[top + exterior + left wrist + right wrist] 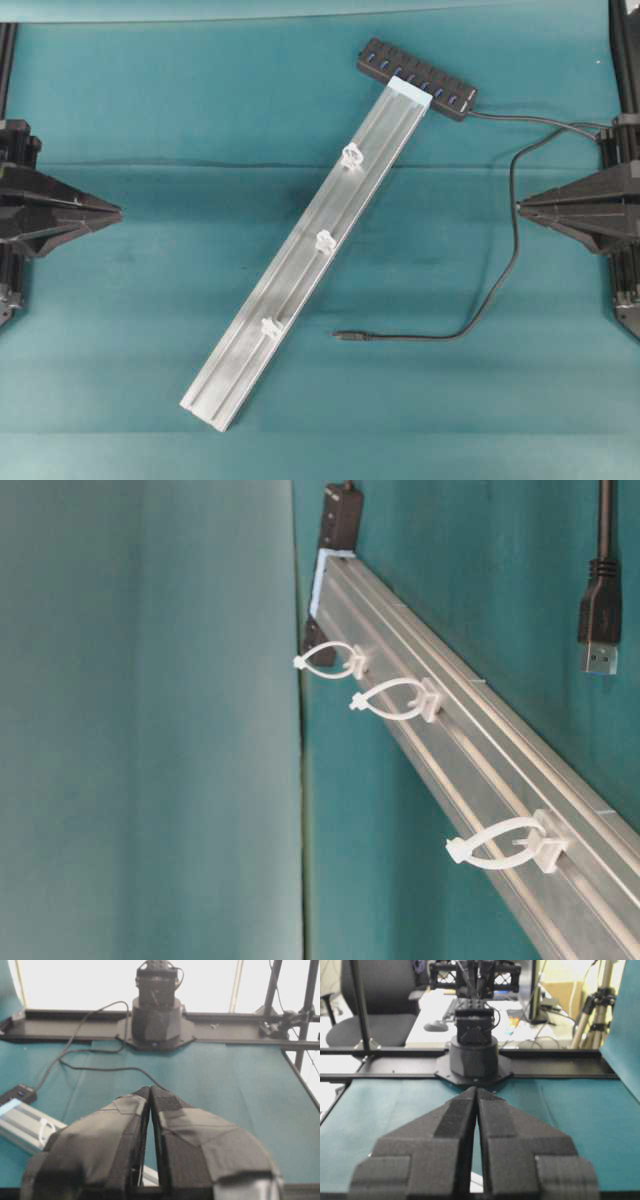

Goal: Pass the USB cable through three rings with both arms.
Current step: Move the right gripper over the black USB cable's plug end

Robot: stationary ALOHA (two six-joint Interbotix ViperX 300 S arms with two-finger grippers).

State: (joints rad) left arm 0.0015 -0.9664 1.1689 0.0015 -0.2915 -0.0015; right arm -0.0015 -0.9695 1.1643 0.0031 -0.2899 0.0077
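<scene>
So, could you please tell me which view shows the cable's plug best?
The table-level view: the plug is large and sharp. The overhead view shows it tiny; neither wrist view shows it.

The right gripper fills the lower half of the view, its two dark padded fingers pressed together at the tips with nothing between them, only a thin slit further back. Under it lies the teal desk. Straight ahead, at the far edge, the other arm stands on its black round base. Behind it are a black office chair, a white table with a mouse, and a tripod at the right
</scene>
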